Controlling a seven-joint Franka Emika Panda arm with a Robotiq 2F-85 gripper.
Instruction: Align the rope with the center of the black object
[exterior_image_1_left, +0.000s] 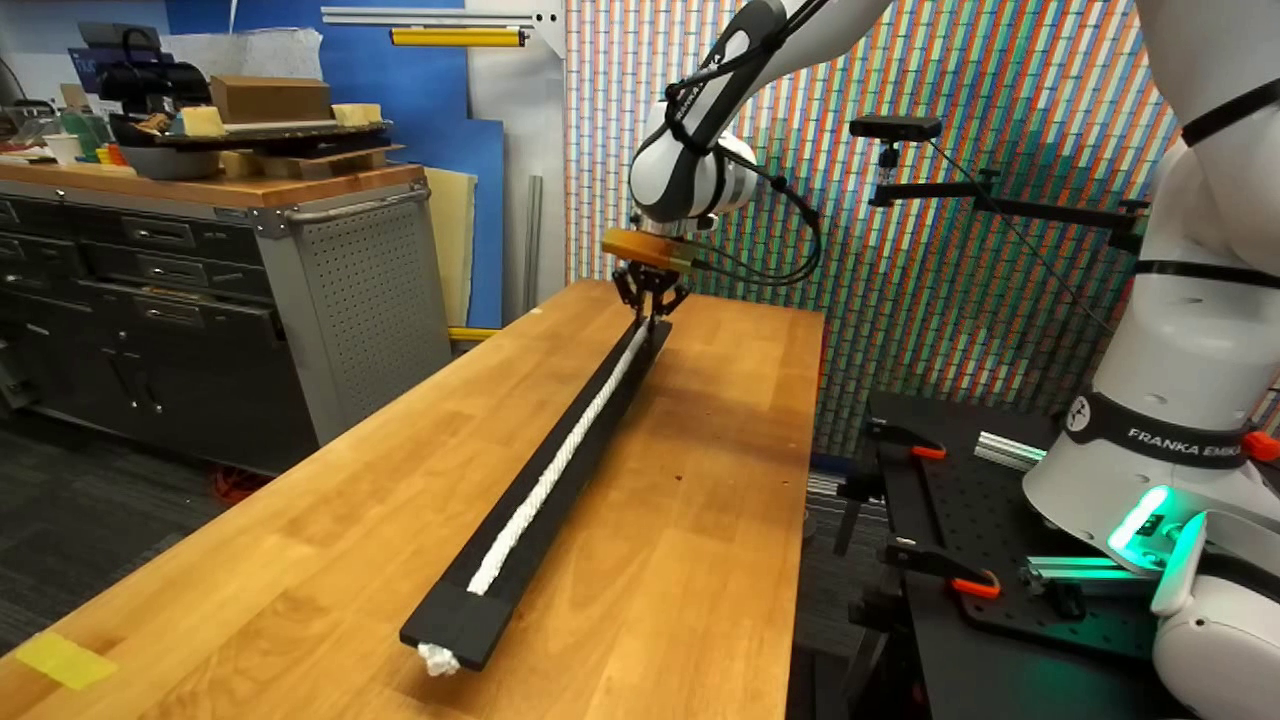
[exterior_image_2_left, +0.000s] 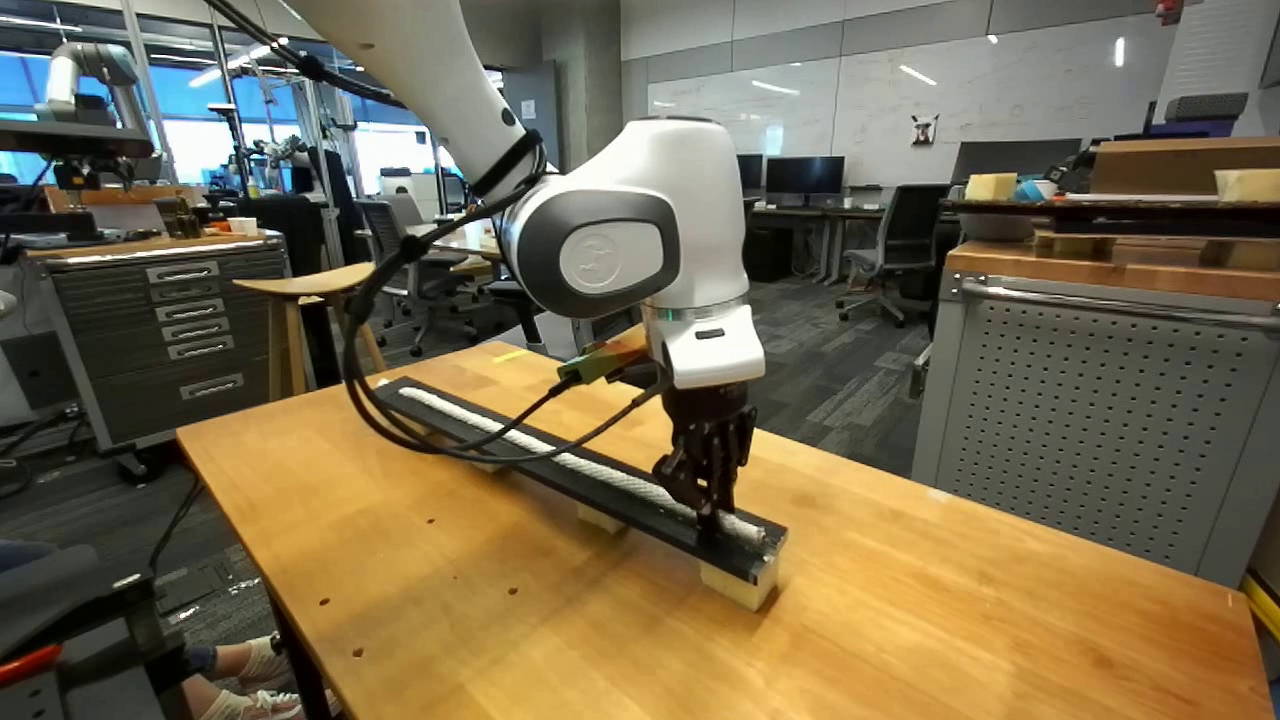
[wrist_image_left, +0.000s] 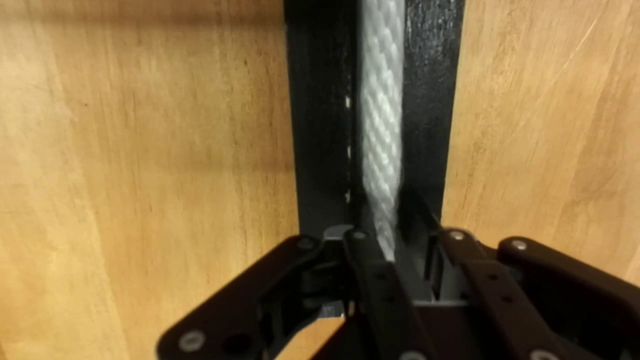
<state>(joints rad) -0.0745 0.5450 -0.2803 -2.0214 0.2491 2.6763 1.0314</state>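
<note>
Claw (exterior_image_2_left: 714, 516) stands parted at the white rope (wrist_image_left: 382, 100), FRANKA EMIKA lettering (exterior_image_1_left: 1182, 443) marking the arm's base (exterior_image_1_left: 1140, 477).

We can pass over the tabletop (exterior_image_1_left: 715, 560) either side of the black bar (wrist_image_left: 322, 125); the pincer (exterior_image_1_left: 648, 314) obstructs one end.

The arm (exterior_image_2_left: 690, 170) is white, its oval joint cover (exterior_image_2_left: 598, 252) rimmed grey, black cables (exterior_image_2_left: 410, 247) and a strap (exterior_image_2_left: 507, 165) upon it. At right in an exterior view, a black band (exterior_image_1_left: 1160, 435) reads "FRANKA"; pale screws (wrist_image_left: 191, 341) dot the black tool (exterior_image_1_left: 650, 312).
</note>
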